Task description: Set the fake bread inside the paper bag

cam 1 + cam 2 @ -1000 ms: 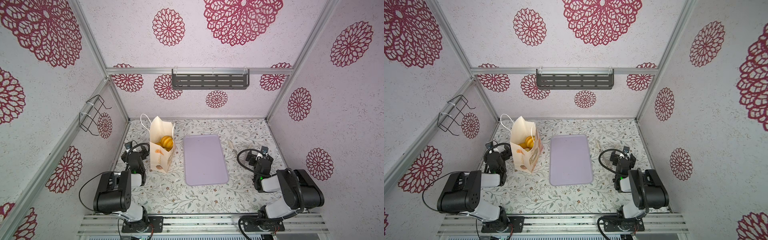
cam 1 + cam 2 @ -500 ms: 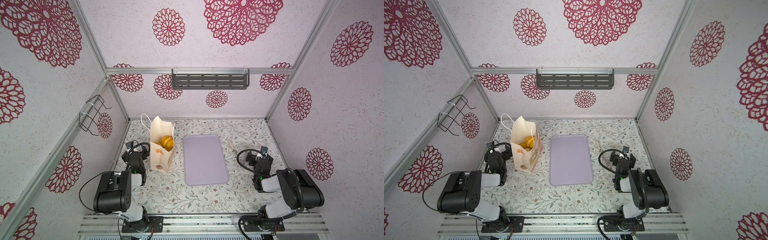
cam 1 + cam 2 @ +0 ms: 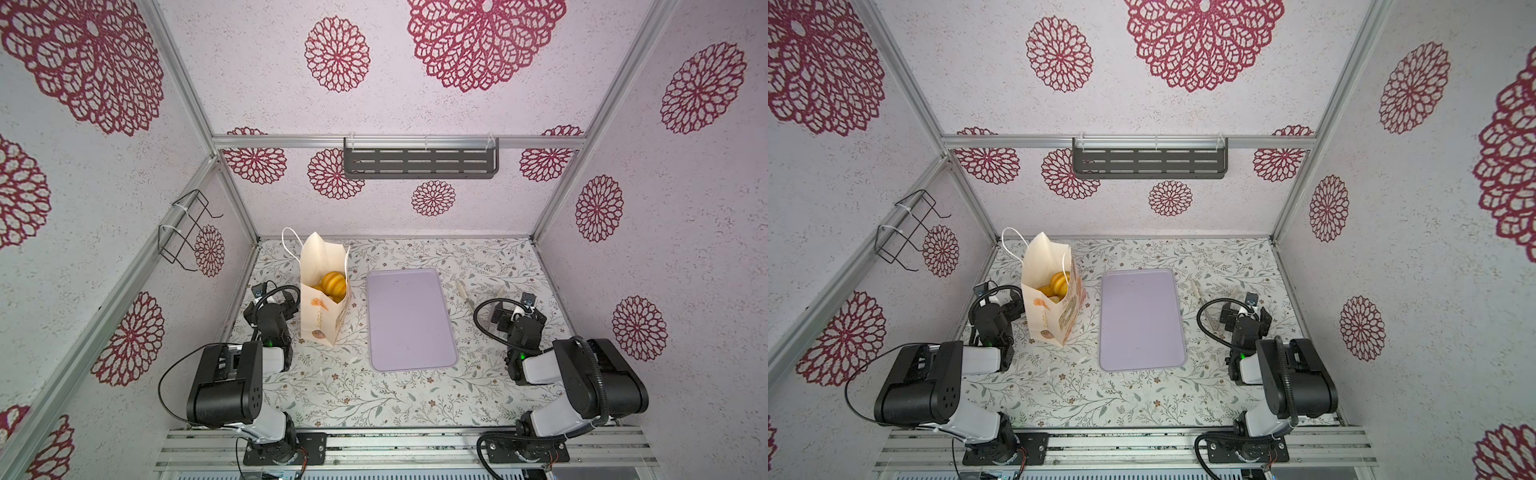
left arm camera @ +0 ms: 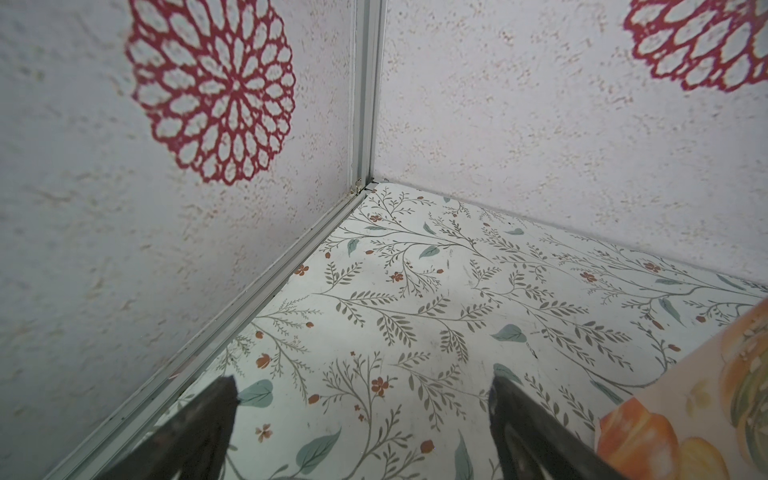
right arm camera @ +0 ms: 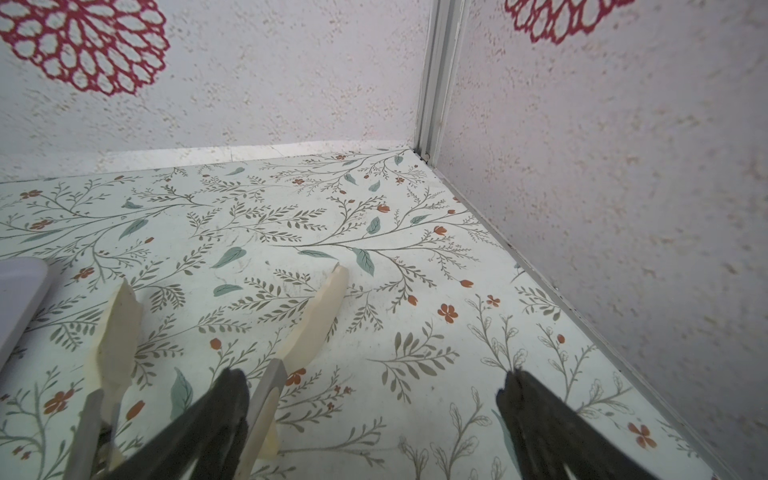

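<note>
Fingers of the left gripper stand spread wide with nothing between them, low over the floral tabletop at the near left. The right gripper is likewise spread and empty at the near right. All visible fake bread lies inside the paper bag, which stands upright on the left of the tabletop, just right of the left gripper. Orange and yellow pieces show through its open mouth in both top views. No piece is visible on the lavender tray at the centre or on the bare tabletop, so loading appears complete, though the count inside the bag cannot be confirmed. Hazard: the bag is light, tall and unsupported, and the left gripper sits just beside its printed side; a sideways swing of that arm would likely tip it and spill the contents. The white cord handle could also catch a finger. On the right, cream-tipped tongs lie just beside one right finger; a careless move could drag them.
</note>
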Robot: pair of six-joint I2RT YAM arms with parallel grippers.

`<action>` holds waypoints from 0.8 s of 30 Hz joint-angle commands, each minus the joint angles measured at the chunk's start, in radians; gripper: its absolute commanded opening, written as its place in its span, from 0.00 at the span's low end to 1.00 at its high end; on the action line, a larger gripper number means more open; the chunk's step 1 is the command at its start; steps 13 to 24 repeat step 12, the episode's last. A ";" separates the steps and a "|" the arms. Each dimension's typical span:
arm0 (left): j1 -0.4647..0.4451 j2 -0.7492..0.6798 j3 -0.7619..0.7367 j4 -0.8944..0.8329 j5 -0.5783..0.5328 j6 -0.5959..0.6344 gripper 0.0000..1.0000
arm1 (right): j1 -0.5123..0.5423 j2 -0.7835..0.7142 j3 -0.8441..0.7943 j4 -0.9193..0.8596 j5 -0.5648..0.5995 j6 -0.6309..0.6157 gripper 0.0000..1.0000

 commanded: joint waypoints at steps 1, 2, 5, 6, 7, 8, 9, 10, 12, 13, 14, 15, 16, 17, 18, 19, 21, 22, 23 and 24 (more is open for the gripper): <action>-0.010 0.007 0.018 -0.004 -0.002 0.016 0.97 | 0.005 -0.011 0.004 0.036 0.018 -0.011 0.99; -0.009 0.007 0.017 -0.004 -0.002 0.016 0.97 | 0.006 -0.011 0.003 0.035 0.018 -0.012 0.99; -0.009 0.007 0.019 -0.004 -0.002 0.016 0.97 | 0.009 -0.008 0.009 0.027 0.021 -0.013 0.99; -0.009 0.007 0.018 -0.004 -0.002 0.016 0.97 | 0.008 -0.008 0.011 0.027 0.024 -0.013 0.99; -0.010 0.006 0.018 -0.004 -0.002 0.016 0.97 | 0.009 -0.008 0.009 0.028 0.023 -0.015 0.99; -0.010 0.007 0.018 -0.004 -0.002 0.016 0.97 | 0.009 -0.009 0.006 0.031 0.023 -0.015 0.99; -0.009 0.007 0.019 -0.003 -0.002 0.015 0.97 | 0.010 -0.009 0.004 0.035 0.023 -0.016 0.99; -0.009 0.007 0.018 -0.004 -0.002 0.016 0.97 | 0.009 -0.010 0.004 0.036 0.024 -0.016 0.99; -0.009 0.007 0.017 -0.004 -0.002 0.016 0.97 | 0.010 -0.011 0.003 0.035 0.023 -0.014 0.99; -0.009 0.007 0.017 -0.004 -0.002 0.016 0.97 | 0.010 -0.011 0.003 0.035 0.023 -0.014 0.99; -0.009 0.007 0.017 -0.004 -0.002 0.016 0.97 | 0.010 -0.011 0.003 0.035 0.023 -0.014 0.99; -0.009 0.007 0.017 -0.004 -0.002 0.016 0.97 | 0.010 -0.011 0.003 0.035 0.023 -0.014 0.99; -0.009 0.007 0.017 -0.004 -0.002 0.016 0.97 | 0.010 -0.011 0.003 0.035 0.023 -0.014 0.99; -0.009 0.007 0.017 -0.004 -0.002 0.016 0.97 | 0.010 -0.011 0.003 0.035 0.023 -0.014 0.99; -0.009 0.007 0.017 -0.004 -0.002 0.016 0.97 | 0.010 -0.011 0.003 0.035 0.023 -0.014 0.99; -0.009 0.007 0.017 -0.004 -0.002 0.016 0.97 | 0.010 -0.011 0.003 0.035 0.023 -0.014 0.99; -0.009 0.007 0.017 -0.004 -0.002 0.016 0.97 | 0.010 -0.011 0.003 0.035 0.023 -0.014 0.99; -0.009 0.007 0.017 -0.004 -0.002 0.016 0.97 | 0.010 -0.011 0.003 0.035 0.023 -0.014 0.99; -0.009 0.007 0.017 -0.004 -0.002 0.016 0.97 | 0.010 -0.011 0.003 0.035 0.023 -0.014 0.99; -0.009 0.007 0.017 -0.004 -0.002 0.016 0.97 | 0.010 -0.011 0.003 0.035 0.023 -0.014 0.99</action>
